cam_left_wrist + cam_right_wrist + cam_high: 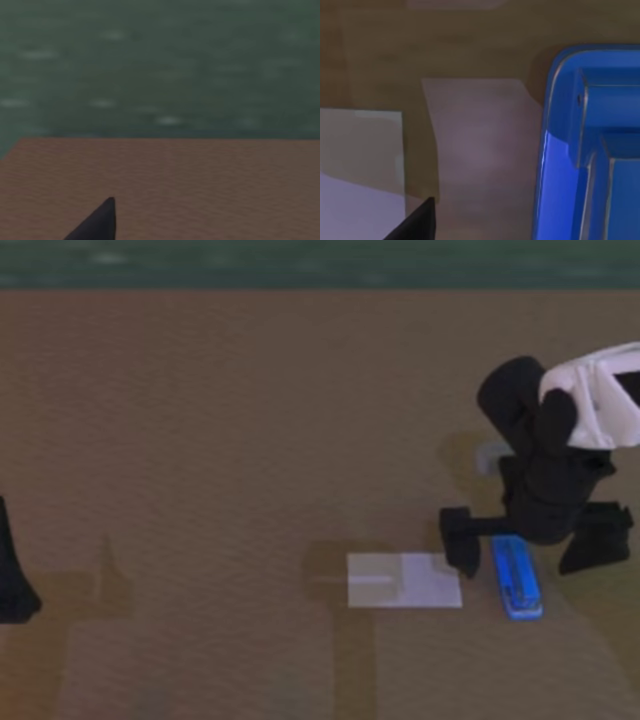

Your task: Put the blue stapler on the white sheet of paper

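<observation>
Rendered simulation, plain brown table [200,440], green backdrop [300,260]

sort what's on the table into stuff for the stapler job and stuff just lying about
For the job:
- blue stapler
- white sheet of paper
- right claw, open astride the stapler

Lying about:
- left claw, parked at the table's left edge

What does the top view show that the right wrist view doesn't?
Only the top view: the whole stapler beside the paper's right edge, the right end effector open and straddling it, and the left arm parked at the table's left edge. Only the right wrist view: a close-up of the stapler's rounded end. Both: stapler, paper, table.
</observation>
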Controlling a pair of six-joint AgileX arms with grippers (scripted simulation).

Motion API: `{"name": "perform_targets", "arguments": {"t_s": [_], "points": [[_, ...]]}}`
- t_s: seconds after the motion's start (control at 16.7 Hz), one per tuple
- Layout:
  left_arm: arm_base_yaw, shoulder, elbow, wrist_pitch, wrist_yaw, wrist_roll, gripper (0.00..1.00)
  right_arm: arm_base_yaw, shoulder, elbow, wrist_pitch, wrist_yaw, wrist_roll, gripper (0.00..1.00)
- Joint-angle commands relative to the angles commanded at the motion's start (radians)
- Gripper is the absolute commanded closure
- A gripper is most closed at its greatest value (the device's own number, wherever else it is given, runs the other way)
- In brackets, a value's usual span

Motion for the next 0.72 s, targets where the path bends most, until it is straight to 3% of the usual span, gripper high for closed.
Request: {"name": "perform_targets", "arguments": {"t_s": [0.12, 0.72], "points": [[0.0, 0.0, 0.0, 0.0, 0.0, 0.0, 0.0, 0.0, 0.0, 0.0, 0.0, 0.0, 0.0, 0.0], [0.0, 0.0, 0.0, 0.0, 0.0, 0.0, 0.0, 0.0, 0.0, 0.0, 0.0, 0.0, 0.0, 0.75]]}}
